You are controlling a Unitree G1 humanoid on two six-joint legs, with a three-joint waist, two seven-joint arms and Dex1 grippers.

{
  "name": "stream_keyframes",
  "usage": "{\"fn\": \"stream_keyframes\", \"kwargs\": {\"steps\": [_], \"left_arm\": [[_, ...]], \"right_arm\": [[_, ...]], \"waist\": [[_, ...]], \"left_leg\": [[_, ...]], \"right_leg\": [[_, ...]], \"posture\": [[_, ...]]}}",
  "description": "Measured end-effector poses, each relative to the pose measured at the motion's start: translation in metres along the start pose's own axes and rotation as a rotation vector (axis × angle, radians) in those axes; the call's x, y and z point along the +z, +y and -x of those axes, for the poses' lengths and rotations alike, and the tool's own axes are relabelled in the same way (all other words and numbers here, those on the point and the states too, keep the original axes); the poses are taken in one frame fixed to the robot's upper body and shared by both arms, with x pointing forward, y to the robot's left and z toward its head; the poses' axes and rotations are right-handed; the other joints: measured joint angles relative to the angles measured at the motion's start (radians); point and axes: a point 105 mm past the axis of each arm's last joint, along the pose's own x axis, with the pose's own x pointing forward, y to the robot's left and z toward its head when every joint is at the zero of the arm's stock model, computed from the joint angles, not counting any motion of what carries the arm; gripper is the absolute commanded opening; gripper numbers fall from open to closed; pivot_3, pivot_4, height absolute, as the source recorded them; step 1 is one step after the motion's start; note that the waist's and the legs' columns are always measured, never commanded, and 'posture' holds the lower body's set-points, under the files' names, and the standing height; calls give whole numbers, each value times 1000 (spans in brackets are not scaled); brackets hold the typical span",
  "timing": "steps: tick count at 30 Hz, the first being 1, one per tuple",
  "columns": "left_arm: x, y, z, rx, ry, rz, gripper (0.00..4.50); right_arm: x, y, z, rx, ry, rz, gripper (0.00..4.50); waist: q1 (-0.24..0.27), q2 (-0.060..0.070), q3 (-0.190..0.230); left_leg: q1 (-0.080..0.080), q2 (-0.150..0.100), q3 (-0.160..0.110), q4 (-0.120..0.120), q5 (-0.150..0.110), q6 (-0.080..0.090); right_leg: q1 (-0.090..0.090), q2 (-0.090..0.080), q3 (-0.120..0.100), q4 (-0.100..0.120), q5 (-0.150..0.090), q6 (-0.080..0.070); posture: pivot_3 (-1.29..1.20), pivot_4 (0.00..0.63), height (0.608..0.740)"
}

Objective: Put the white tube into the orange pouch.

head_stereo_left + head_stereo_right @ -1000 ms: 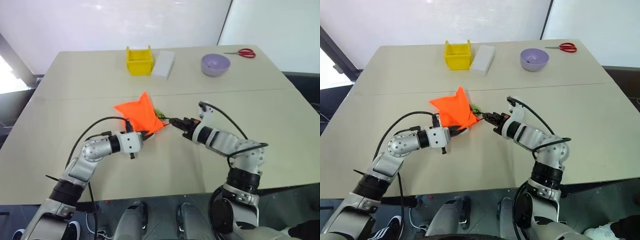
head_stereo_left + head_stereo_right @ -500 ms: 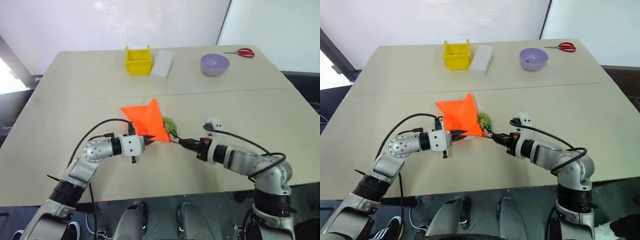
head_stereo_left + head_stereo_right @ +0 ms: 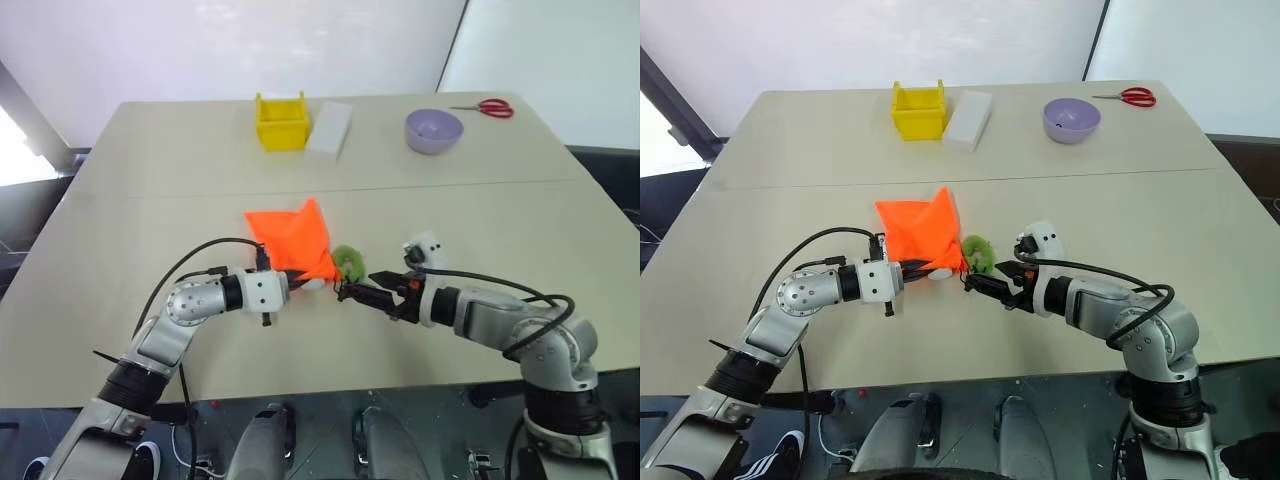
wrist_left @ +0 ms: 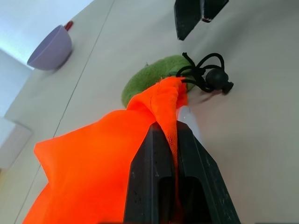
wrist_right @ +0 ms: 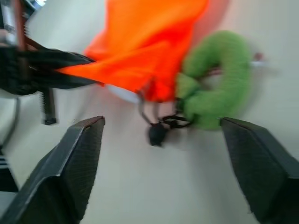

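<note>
Pinching orange pouch [image 4: 93, 163] mouth, my left gripper [image 4: 169, 140] fingers pressed together; my right gripper [image 5: 161, 140] spread, empty. Risk: white tube [image 4: 188, 119] peeking out, slipping free if cord toggle [image 4: 216, 80] stays loose.

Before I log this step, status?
Left gripper shut on orange pouch. Right gripper open, off the cord. White tube peeks out at the pouch's mouth.

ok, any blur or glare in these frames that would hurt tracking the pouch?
Right wrist view: soft with motion blur, so the orange pouch, green ring and black cord knot are smeared. Left wrist view: sharp on the pouch fabric, while the purple bowl behind is slightly soft. Left eye view: bright wall behind the table is washed out; table itself evenly lit with soft shadows, no glare on the pouch.
</note>
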Motion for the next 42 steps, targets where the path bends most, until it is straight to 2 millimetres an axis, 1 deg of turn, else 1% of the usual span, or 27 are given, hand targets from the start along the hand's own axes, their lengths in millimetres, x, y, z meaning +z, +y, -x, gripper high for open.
{"fn": "stream_keyframes", "kwargs": {"steps": [4,5,6,7,9,11,13,15,18,20,22,30,33,36,37,38,39,40,42], "left_arm": [[0,0,0,2,-1,1,0],[0,0,0,2,0,2,0],[0,0,0,3,0,3,0],[0,0,-1,3,-4,3,0],[1,-1,-2,2,-5,4,0],[1,-1,-2,-2,-6,4,0],[1,-2,-1,-7,-9,6,0],[1,-2,-1,-11,-8,5,0],[1,-2,-1,-12,-7,5,0],[2,-3,-1,-11,-10,5,0],[2,-5,0,-9,-9,7,0],[2,-5,0,-7,-9,6,0],[2,-5,0,-7,-9,5,0],[3,-5,0,-6,-9,3,0],[3,-5,0,-7,-9,1,0],[3,-4,0,-7,-9,-1,0],[3,-4,0,-7,-9,-1,0],[3,-4,0,-7,-9,-2,0],[3,-5,0,-8,-7,0,0]], "right_arm": [[21,-25,1,-76,-93,-41,4144],[26,-30,-1,-97,-114,-39,4144],[35,-34,-8,-125,-140,-26,4144],[44,-34,-17,-139,-160,-6,4144],[51,-27,-31,-121,-162,16,4144],[50,-22,-43,-112,-131,47,4144],[44,-26,-54,-142,-72,113,4144],[37,-33,-58,-173,-28,155,4144],[35,-37,-58,-189,-17,179,4144],[30,-41,-58,-211,27,247,4144],[24,-45,-56,-219,57,275,4144],[20,-44,-54,-203,96,327,4144],[18,-42,-55,-198,112,359,3366],[18,-39,-60,-213,102,365,1881],[17,-38,-62,-219,93,355,1459],[17,-39,-63,-233,77,340,819],[17,-42,-61,-251,66,333,327],[18,-46,-59,-270,51,323,15],[19,-62,-46,-348,8,272,15]], "waist": [[-2,0,0],[-3,0,0],[-7,0,0],[-9,0,0],[-5,0,0],[-1,0,0],[0,0,0],[1,0,0],[-1,0,0],[-2,0,0],[-2,0,0],[-2,0,0],[-2,0,0],[-4,0,0],[-4,0,0],[-3,0,0],[-3,0,0],[-1,0,0],[9,0,0]], "left_leg": [[0,0,0,0,0,0],[0,0,0,0,0,0],[1,0,0,0,0,0],[1,0,0,0,0,0],[1,2,0,0,0,0],[1,2,0,0,0,0],[0,0,0,0,0,0],[0,-2,0,0,0,1],[0,-2,0,0,-1,2],[0,-1,0,0,-1,2],[0,-1,0,0,-1,2],[1,0,0,1,-1,2],[1,0,0,1,-1,2],[2,0,0,1,-1,1],[2,0,0,1,-1,1],[2,0,0,1,-1,1],[2,0,0,1,-1,1],[2,0,0,1,-1,1],[2,-1,0,2,-1,1]], "right_leg": [[1,0,0,0,0,1],[0,0,0,0,0,1],[0,0,0,0,0,0],[0,1,0,1,1,0],[0,2,0,1,1,0],[0,2,-1,1,2,2],[0,0,-1,1,2,2],[1,-1,-1,0,2,2],[1,-1,-1,0,2,3],[0,0,-1,1,2,3],[0,1,-2,1,2,3],[1,1,-2,1,2,3],[1,1,-2,1,2,3],[1,1,-2,1,2,3],[2,1,-2,1,2,3],[2,1,-2,1,2,3],[2,1,-2,1,2,3],[3,1,-2,1,2,3],[3,1,-2,1,2,3]], "posture": [[0,150,740],[0,150,740],[0,150,740],[0,150,740],[0,150,740],[0,150,740],[0,150,740],[0,150,740],[0,150,740],[0,150,740],[0,150,740],[0,150,740],[0,150,740],[0,150,740],[0,150,740],[0,150,740],[0,150,740],[0,150,740],[0,150,740]]}}
